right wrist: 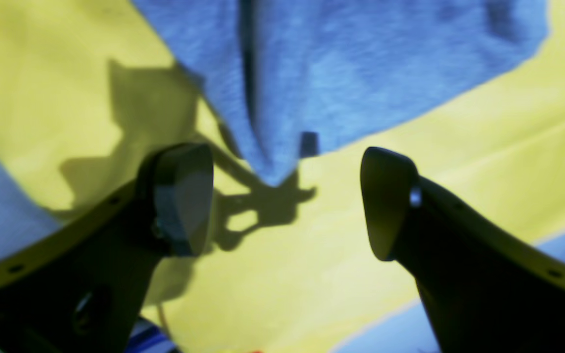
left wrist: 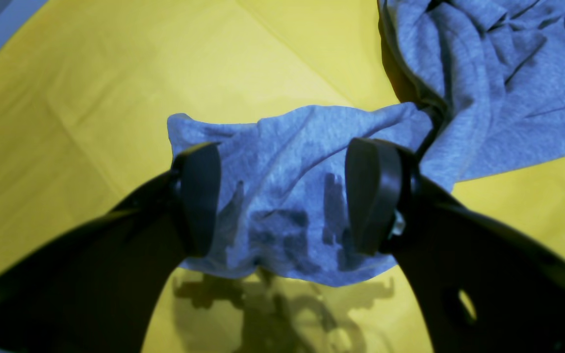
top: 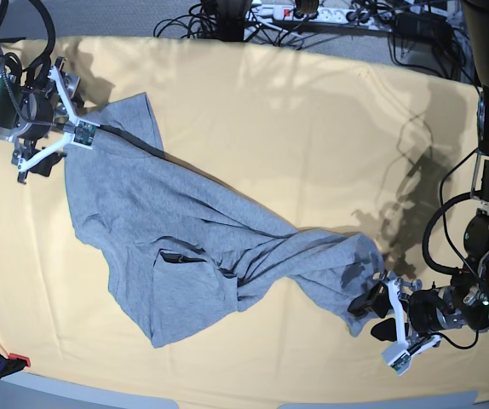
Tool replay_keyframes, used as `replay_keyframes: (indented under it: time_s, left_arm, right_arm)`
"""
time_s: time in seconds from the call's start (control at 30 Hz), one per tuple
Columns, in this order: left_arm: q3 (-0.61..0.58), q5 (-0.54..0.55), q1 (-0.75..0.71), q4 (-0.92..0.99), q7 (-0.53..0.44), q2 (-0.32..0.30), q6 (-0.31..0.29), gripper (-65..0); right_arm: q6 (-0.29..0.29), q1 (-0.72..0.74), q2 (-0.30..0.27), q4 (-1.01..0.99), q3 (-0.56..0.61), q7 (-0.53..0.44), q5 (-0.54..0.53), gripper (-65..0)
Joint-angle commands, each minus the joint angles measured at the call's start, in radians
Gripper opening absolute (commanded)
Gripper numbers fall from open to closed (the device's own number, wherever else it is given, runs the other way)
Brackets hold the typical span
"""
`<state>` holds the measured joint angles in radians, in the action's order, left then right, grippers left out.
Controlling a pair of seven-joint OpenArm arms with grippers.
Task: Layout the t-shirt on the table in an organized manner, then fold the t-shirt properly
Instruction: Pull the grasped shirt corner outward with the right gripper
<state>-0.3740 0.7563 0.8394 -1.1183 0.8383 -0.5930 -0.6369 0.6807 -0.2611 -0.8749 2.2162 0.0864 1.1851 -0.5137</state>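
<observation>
Fabric of the t-shirt fills the space between my left tool's fingers, which stand apart on either side of a bunched end with dark shadows falling on it; whether they press it I cannot tell. My right tool is spread wide with nothing in it, a pointed corner of the shirt hanging just ahead of its fingertips. Between my two tools the shirt lies stretched and rumpled across the yellow desk.
</observation>
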Motion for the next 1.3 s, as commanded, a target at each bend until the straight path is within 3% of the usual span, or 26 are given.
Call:
replay_keyframes:
  time_s: [0.0, 0.1, 0.17, 0.3, 0.4, 0.5, 0.67, 0.87, 0.9, 0.93, 1.0, 1.03, 1.17, 1.27]
  left_arm:
    - [0.008, 0.020, 0.037, -0.013, -0.022, -0.008, 0.001, -24.7]
    - [0.008, 0.021, 0.037, -0.013, 0.001, -0.009, 0.000, -24.7]
    - [0.008, 0.062, 0.037, -0.013, 0.079, -0.011, -0.061, -24.7]
    - [0.008, 0.349, 0.040, -0.014, 0.343, -0.025, -0.061, -24.7]
    - [0.008, 0.435, 0.040, -0.015, 0.451, -0.024, -0.061, -24.7]
    - [0.008, 0.378, 0.033, -0.014, 0.431, -0.024, -0.061, -24.7]
    - [0.008, 0.181, -0.015, -0.014, 0.208, -0.017, -0.061, -24.7]
    - [0.005, 0.112, -0.084, -0.014, 0.177, 0.047, -0.061, -24.8]
    - [0.002, 0.087, -0.090, -0.014, 0.159, 0.053, -0.061, -26.6]
    - [0.002, 0.052, -0.091, -0.014, 0.129, 0.057, -0.061, -32.9]
    - [0.002, -0.025, -0.085, -0.014, 0.070, 0.058, -0.061, -57.2]
    - [0.002, -0.056, -0.076, -0.014, 0.057, 0.057, -0.061, -65.0]
    - [0.002, -0.094, -0.006, -0.014, 0.053, 0.057, -0.036, -65.0]
    - [0.002, -0.089, 0.068, -0.014, 0.051, 0.055, -0.015, -65.0]
  right_arm:
    - [-0.014, 0.028, -0.020, 0.034, -0.017, -0.015, 0.008, -17.0]
    - [-0.101, 0.062, -0.019, 0.056, -0.058, -0.090, 0.070, -17.0]
    - [-0.172, 0.073, -0.014, 0.055, -0.105, -0.163, 0.098, -17.0]
    - [-0.243, 0.073, 0.041, 0.050, -0.198, -0.225, 0.099, -17.0]
    - [-0.260, 0.073, 0.089, 0.035, -0.218, -0.224, 0.094, -17.0]
    - [-0.262, 0.072, 0.131, 0.014, -0.218, -0.224, 0.076, -17.0]
    - [-0.234, 0.073, 0.205, 0.002, -0.218, -0.225, 0.042, -17.0]
    - [-0.228, 0.073, 0.226, 0.002, -0.218, -0.224, 0.043, -17.0]
    - [-0.228, 0.073, 0.226, 0.002, -0.218, -0.224, 0.043, -17.1]
    - [-0.228, 0.073, 0.226, 0.002, -0.218, -0.224, 0.043, -17.3]
    - [-0.228, 0.072, 0.226, 0.002, -0.218, -0.224, 0.044, -20.1]
    - [-0.228, 0.072, 0.226, 0.002, -0.218, -0.223, 0.048, -23.9]
    - [-0.229, 0.072, 0.227, 0.002, -0.218, -0.221, 0.070, -42.0]
    - [-0.229, 0.070, 0.227, 0.002, -0.218, -0.221, 0.070, -47.2]
